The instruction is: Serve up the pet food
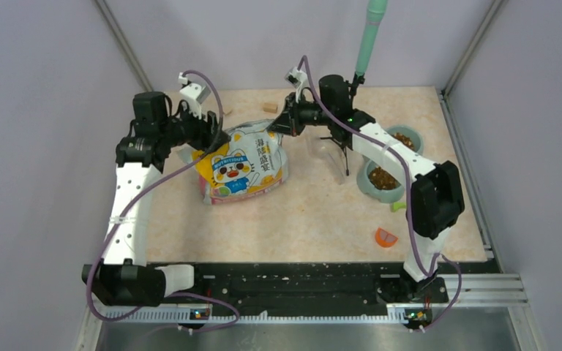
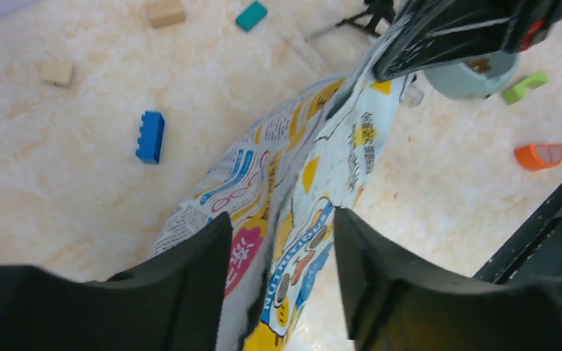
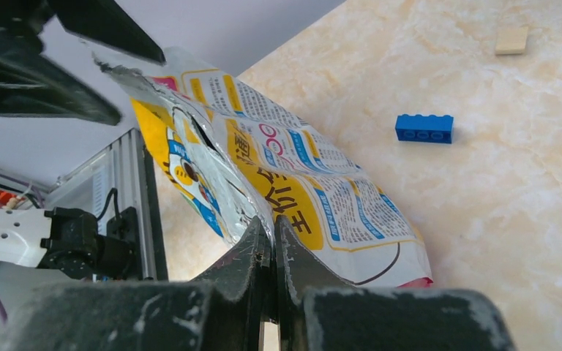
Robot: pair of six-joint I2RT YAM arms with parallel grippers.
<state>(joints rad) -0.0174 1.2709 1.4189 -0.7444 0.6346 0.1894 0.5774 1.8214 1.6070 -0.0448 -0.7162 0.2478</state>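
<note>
I see a pale marbled desk (image 1: 315, 212) from above. A crinkly yellow, white and pink bag (image 1: 243, 164) with a cartoon cat sits left of centre, its torn top edge lifted. My right claw (image 3: 271, 223) is pinched together on that top edge. My left claw (image 2: 282, 219) stands apart, the bag's side running up between its two fingers; I cannot tell whether either finger touches it. Two grey-green bowls (image 1: 362, 186) sit near the desk's right edge, partly under my right arm. The pet food (image 1: 384, 178), small brown kibble, lies in both bowls. A blue block (image 2: 151, 136) lies near the bag. An orange piece (image 1: 386, 237) lies front right.
</note>
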